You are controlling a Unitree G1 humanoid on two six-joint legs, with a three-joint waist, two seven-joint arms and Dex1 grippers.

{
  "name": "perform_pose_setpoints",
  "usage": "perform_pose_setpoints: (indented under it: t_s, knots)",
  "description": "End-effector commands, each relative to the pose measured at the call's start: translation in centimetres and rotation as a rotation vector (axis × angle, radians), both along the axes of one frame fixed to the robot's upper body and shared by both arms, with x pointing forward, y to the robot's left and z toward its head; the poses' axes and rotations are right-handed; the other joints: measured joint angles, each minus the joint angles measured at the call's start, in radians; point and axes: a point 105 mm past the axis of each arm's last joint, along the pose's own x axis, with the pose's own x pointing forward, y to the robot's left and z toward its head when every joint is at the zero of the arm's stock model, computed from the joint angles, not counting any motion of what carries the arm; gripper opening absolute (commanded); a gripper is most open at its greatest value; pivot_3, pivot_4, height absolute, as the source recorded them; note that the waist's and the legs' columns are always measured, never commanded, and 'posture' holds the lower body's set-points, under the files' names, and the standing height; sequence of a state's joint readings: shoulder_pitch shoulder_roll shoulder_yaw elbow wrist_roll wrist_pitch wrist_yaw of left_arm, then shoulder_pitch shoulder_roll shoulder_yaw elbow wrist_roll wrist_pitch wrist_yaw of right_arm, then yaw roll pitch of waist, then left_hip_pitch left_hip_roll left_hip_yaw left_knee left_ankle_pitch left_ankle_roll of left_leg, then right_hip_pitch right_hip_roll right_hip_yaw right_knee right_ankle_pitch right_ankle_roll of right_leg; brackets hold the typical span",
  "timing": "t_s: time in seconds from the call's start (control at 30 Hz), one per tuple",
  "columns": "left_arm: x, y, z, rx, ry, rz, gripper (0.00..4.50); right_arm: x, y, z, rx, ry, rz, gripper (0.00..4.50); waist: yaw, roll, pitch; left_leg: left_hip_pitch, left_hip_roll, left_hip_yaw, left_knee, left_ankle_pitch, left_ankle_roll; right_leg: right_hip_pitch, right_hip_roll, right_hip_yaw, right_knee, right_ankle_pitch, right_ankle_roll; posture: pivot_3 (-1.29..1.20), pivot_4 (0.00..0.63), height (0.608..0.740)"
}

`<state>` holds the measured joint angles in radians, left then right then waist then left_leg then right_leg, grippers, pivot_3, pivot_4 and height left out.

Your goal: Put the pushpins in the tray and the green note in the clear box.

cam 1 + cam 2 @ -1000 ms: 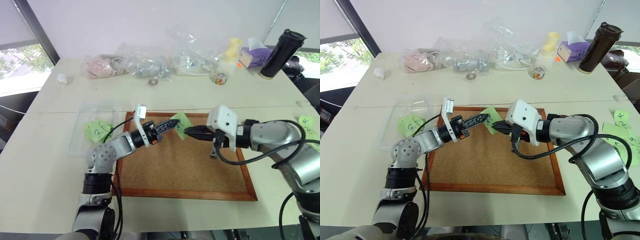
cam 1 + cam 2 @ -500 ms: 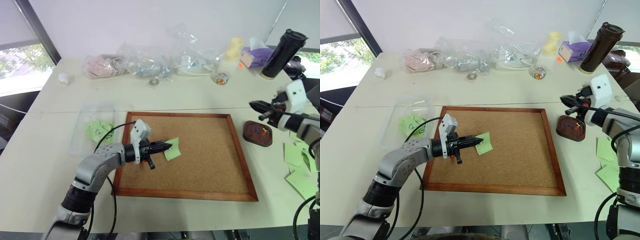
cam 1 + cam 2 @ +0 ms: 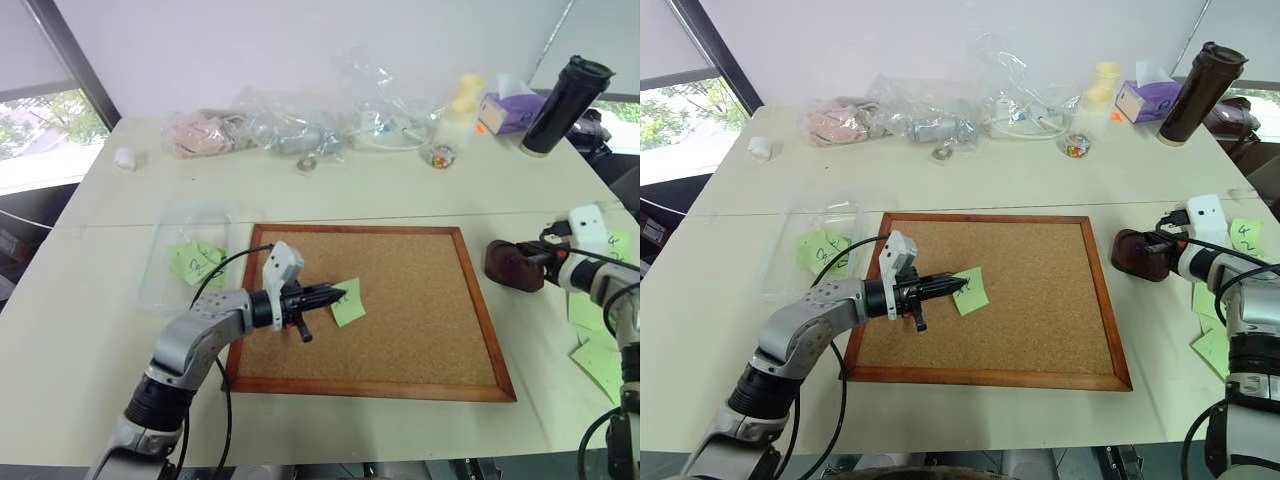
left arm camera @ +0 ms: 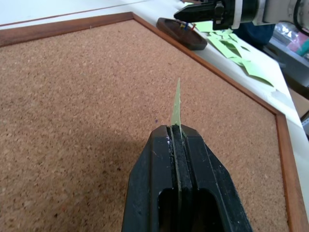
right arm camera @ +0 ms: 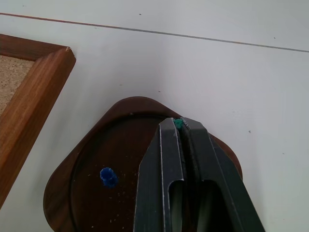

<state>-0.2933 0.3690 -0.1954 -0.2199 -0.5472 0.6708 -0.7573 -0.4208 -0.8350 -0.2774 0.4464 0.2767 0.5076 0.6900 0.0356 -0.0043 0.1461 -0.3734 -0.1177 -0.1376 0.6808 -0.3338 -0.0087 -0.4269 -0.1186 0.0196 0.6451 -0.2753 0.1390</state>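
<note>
My left gripper [image 3: 335,294] hovers low over the left-middle of the cork board, shut on the edge of the green note [image 3: 349,301]. In the left wrist view the note [image 4: 176,108] stands edge-on between the closed fingers. The clear box [image 3: 170,290] lies left of the board with a green note [image 3: 197,262] inside. At the far right, my right gripper [image 5: 181,123] is just over the dark brown tray [image 5: 91,159], shut on a green pushpin [image 5: 178,123]. A blue pushpin [image 5: 109,177] lies in the tray [image 3: 503,264].
The wood-framed cork board [image 3: 400,310] fills the middle of the table. Clear plastic bags [image 3: 290,125], a small jar [image 3: 441,156], a tissue box [image 3: 510,110] and a black tumbler [image 3: 563,105] line the back. Loose green notes [image 3: 600,360] lie at the right edge.
The grippers were together at the note on the board's top. My right gripper swung right and sank onto the tray. My left gripper drew the note back toward the board's left-middle.
</note>
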Motion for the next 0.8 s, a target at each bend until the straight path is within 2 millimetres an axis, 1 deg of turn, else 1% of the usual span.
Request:
perform_pose_setpoints:
  t_s: [0.03, 0.13, 0.33, 0.43, 0.6, 0.8]
  knots:
    - [-0.1, 0.1, 0.9, -0.010, -0.047, 0.002, 0.02, -0.1, 0.0, -0.2, -0.040, 0.011, 0.019, 0.00, 0.000, 0.000, 0.000, 0.000, 0.000, 0.000, 0.000, 0.000, 0.000, 0.000, 0.000, 0.000, 0.000, 0.000, 0.000, 0.00, 0.150, 0.740]
    - [-0.1, 0.1, 0.9, -0.008, -0.048, 0.007, 0.02, -0.3, -0.1, -1.1, -0.039, 0.040, 0.011, 0.00, 0.000, 0.000, 0.000, 0.000, 0.000, 0.000, 0.000, 0.000, 0.000, 0.000, 0.000, 0.000, 0.000, 0.000, 0.000, 0.00, 0.150, 0.740]
    - [0.1, 0.0, 0.8, -0.002, -0.055, 0.022, 0.02, -0.3, 0.2, -0.8, -0.025, 0.037, 0.017, 0.00, 0.001, 0.000, 0.000, 0.000, 0.000, 0.000, 0.000, 0.000, 0.000, 0.001, 0.000, 0.000, 0.000, 0.000, 0.000, 0.00, 0.150, 0.740]
    - [0.2, 0.0, 0.8, -0.002, -0.056, 0.025, 0.00, -0.3, 0.2, -0.6, -0.023, 0.033, 0.022, 0.93, 0.002, 0.000, 0.000, 0.000, 0.000, 0.000, 0.000, 0.000, 0.000, 0.001, 0.000, 0.000, 0.000, 0.000, 0.000, 0.00, 0.150, 0.740]
    - [0.3, -0.1, 0.9, 0.002, -0.062, 0.027, 0.00, -0.4, 0.2, 0.3, -0.019, 0.010, 0.028, 3.51, 0.001, 0.001, 0.000, 0.000, 0.000, 0.000, 0.001, 0.000, 0.000, 0.001, 0.000, 0.000, 0.000, 0.000, 0.000, 0.00, 0.150, 0.740]
    - [0.4, -0.1, 0.9, 0.002, -0.066, 0.026, 0.00, -0.5, 0.5, 2.6, -0.009, -0.059, 0.036, 3.51, 0.001, 0.001, 0.000, 0.000, 0.000, 0.000, 0.001, 0.000, 0.000, 0.001, 0.000, 0.000, 0.000, 0.000, 0.000, 0.00, 0.150, 0.740]
